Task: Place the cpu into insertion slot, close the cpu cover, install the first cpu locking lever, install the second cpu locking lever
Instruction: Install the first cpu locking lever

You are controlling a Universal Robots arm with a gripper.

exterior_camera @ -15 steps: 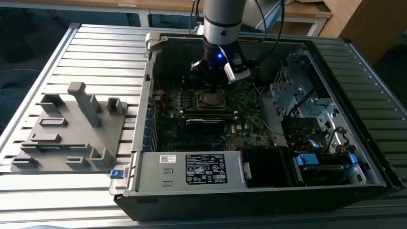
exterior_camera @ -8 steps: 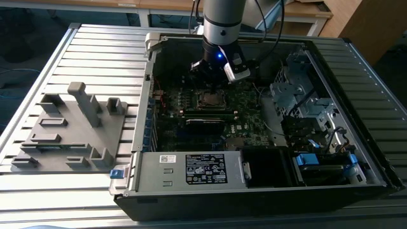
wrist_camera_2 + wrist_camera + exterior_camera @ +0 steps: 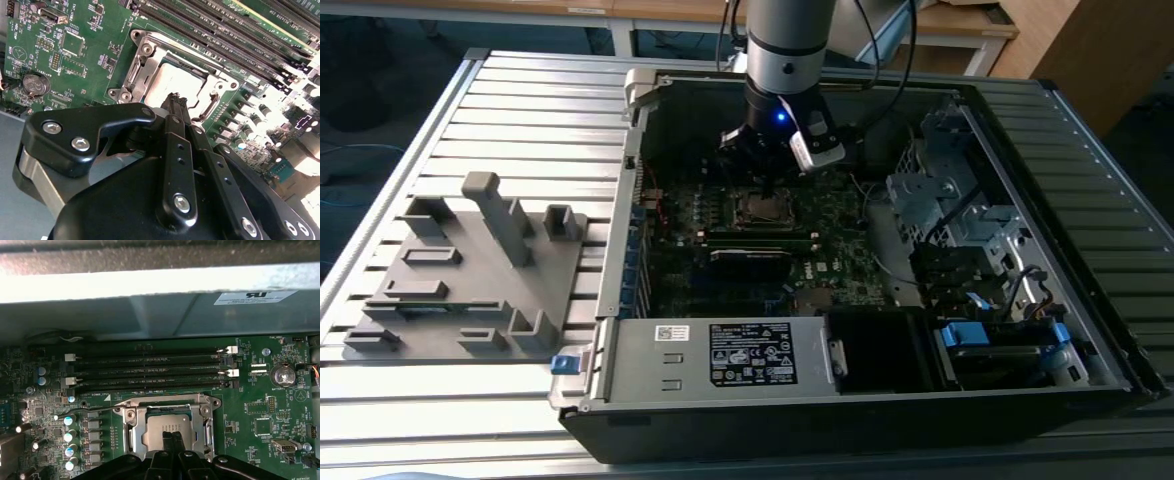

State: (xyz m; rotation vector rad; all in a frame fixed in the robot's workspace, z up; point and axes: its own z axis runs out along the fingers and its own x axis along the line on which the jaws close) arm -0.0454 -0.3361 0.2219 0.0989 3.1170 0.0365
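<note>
The cpu (image 3: 162, 429) lies flat in its socket on the green motherboard, its dull silver top showing through the window of the cpu cover (image 3: 134, 432). The cover's shiny frame (image 3: 145, 65) lies down around the cpu (image 3: 172, 80). One thin wire locking lever (image 3: 85, 411) sticks out sideways from the socket; a curved lever handle (image 3: 212, 102) sits at the socket's edge. My gripper (image 3: 172, 436) is shut, its two black fingertips (image 3: 175, 102) pressed together with nothing between them, directly over the cpu's top. In the exterior view the gripper (image 3: 767, 185) hangs above the socket (image 3: 765, 207) inside the case.
Four long memory slots (image 3: 150, 372) run beside the socket, with the grey case wall (image 3: 150, 300) beyond them. A coin battery (image 3: 283, 374) sits on the board. The power supply (image 3: 720, 355) and drive cage (image 3: 947, 200) flank the board. A grey fixture (image 3: 467, 270) stands on the exterior view's left.
</note>
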